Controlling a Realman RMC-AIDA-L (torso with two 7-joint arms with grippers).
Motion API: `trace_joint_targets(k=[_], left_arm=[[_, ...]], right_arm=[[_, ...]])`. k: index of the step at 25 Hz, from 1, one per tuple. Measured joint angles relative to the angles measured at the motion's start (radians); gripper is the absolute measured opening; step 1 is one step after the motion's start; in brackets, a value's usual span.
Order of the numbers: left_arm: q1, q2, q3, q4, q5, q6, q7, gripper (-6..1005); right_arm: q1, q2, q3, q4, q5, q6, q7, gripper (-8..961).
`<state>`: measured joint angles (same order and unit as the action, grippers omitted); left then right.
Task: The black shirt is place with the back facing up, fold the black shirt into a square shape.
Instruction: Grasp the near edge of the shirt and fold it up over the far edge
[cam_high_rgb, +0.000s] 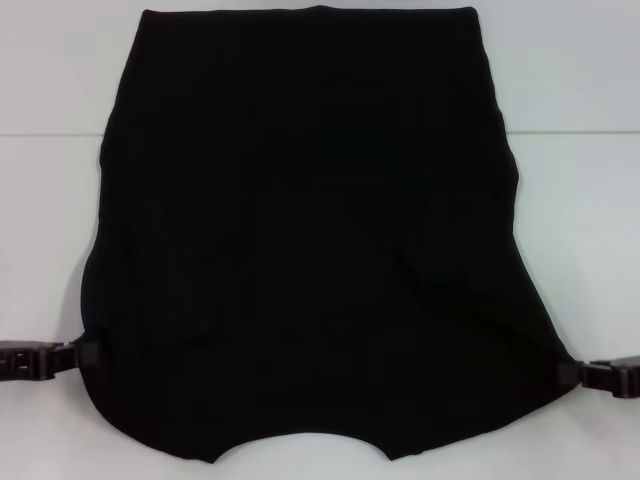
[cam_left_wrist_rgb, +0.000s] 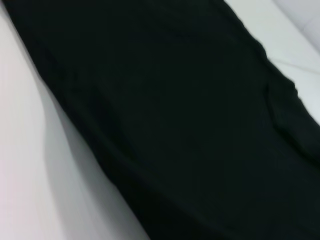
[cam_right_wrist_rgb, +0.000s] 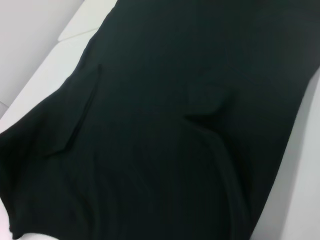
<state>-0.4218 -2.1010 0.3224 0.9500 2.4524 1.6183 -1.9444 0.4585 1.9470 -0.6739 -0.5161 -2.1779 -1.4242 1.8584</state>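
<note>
In the head view we see the large, plain black soft-fabric shirt (cam_high_rgb: 305, 230) spread across the white table (cam_high_rgb: 50, 200), its straight far edge towards the back and its near edge curved, with an arched notch at the middle. Our left gripper (cam_high_rgb: 82, 355) sits at the shirt's near left corner, its fingers closed on the fabric edge there. Our right gripper (cam_high_rgb: 572, 372) does the same at the near right corner, its fingers pinched on the cloth. Both corners are drawn outward towards the grippers.

In the left wrist view we see only the black shirt (cam_left_wrist_rgb: 190, 125) filling most of the picture, lying diagonally over the white table (cam_left_wrist_rgb: 35, 165), with soft wrinkles near one edge.

In the right wrist view the black shirt (cam_right_wrist_rgb: 165, 130) again fills the picture, showing folded-over flaps and creases, with the white table (cam_right_wrist_rgb: 40, 55) beside it.
</note>
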Motion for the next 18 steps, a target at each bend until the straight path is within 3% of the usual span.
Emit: trace_joint_targets(k=[11,18], left_arm=[[0.042,0.023,-0.198,0.002,0.003,0.220,0.001,69],[0.107,0.012,-0.207,0.003,0.016,0.345,0.011,69]], right_arm=[[-0.150,-0.025,0.076,-0.095,-0.004,-0.203,-0.109,36],[-0.215,-0.045,0.114,-0.119,-0.043,-0.305,-0.149,36]])
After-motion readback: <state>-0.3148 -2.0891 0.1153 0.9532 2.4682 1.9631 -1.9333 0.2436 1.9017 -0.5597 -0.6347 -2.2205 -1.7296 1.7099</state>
